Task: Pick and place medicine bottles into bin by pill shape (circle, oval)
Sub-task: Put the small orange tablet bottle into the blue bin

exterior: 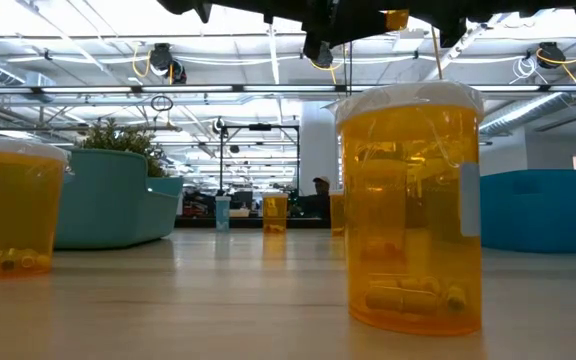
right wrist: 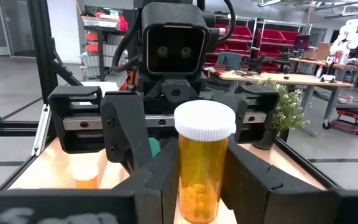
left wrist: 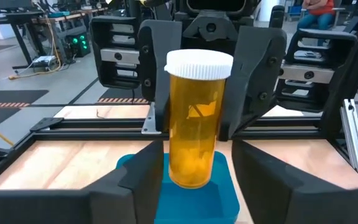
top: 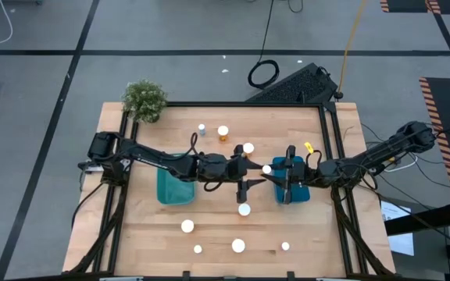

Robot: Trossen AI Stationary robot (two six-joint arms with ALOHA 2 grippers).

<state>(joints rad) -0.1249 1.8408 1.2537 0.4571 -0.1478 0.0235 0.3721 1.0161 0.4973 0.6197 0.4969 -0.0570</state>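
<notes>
An amber medicine bottle (left wrist: 194,124) with a white cap stands upright in the air at the table's middle, just left of the right teal bin (top: 297,193). Small pale pills lie at its bottom. My right gripper (right wrist: 202,171) comes from the table's right and is shut on it. My left gripper (left wrist: 196,163) comes from the left and is open. Its fingers stand on either side of the bottle's lower part, with a narrow gap showing. A second teal bin (top: 174,189) sits under the left arm. Several more capped bottles (top: 244,209) stand on the table. My right gripper pinches the bottle's amber body (right wrist: 188,180), below the cap, between its two fingers. The fingers lie level and come from the table's right side. The bottle is upright and lifted clear above the table.
Bottles stand at the far middle (top: 223,131) and along the near edge (top: 238,246). One amber bottle (exterior: 408,210) stands close to the low camera. A potted plant (top: 144,100) sits at the far left corner. A black frame (top: 330,156) borders the table.
</notes>
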